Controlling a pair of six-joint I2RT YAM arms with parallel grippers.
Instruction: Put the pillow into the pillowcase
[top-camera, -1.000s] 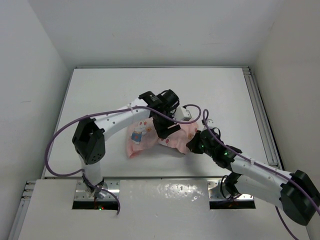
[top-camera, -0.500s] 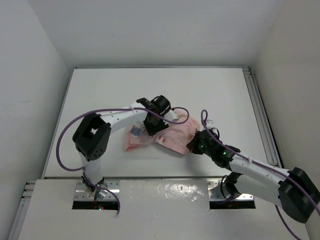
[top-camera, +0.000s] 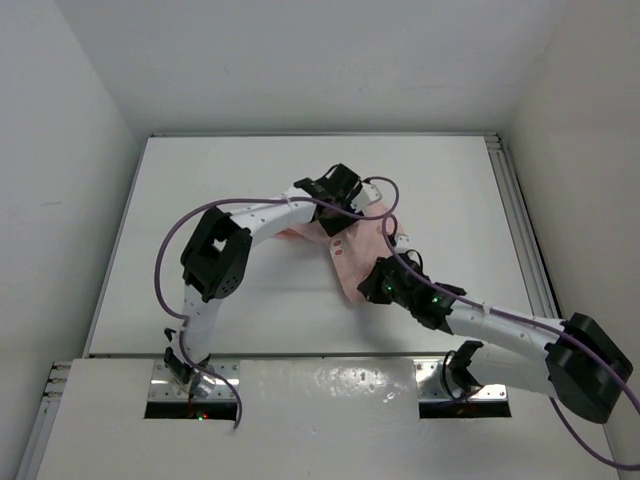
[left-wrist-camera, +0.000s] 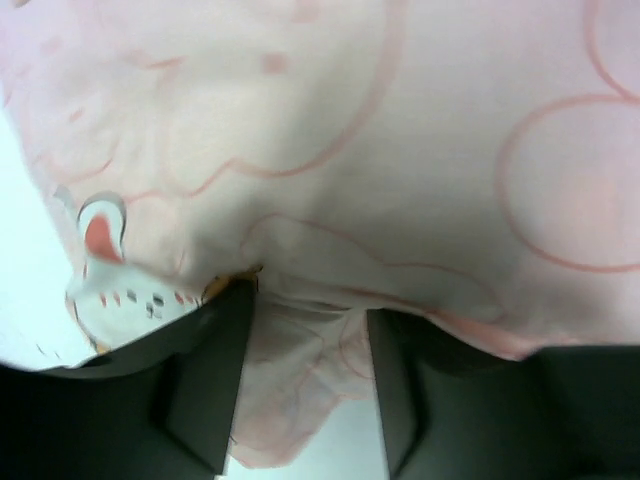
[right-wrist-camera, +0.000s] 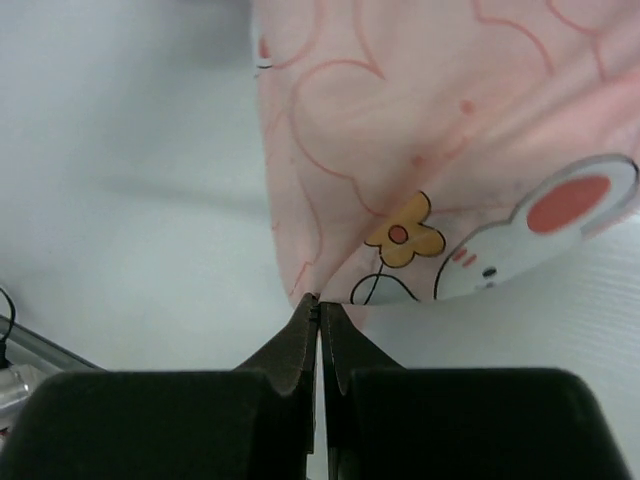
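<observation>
Pillowcase (right-wrist-camera: 400, 120) pinched by right pincer (right-wrist-camera: 318, 305); left pincer (left-wrist-camera: 307, 300) unclear.

The left gripper (top-camera: 342, 208) is swinging away from the table's (top-camera: 200, 180) left edge toward its far edge, dragging the pillowcase (top-camera: 362, 250) along. The cloth is bunching and turning to run far-to-near. The right gripper (top-camera: 373, 286), pinching its near corner, is sliding slightly leftward.

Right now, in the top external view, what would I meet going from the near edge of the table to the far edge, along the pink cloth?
right hand, shut on the cloth's near corner → pillowcase → left hand over its far part → table
</observation>
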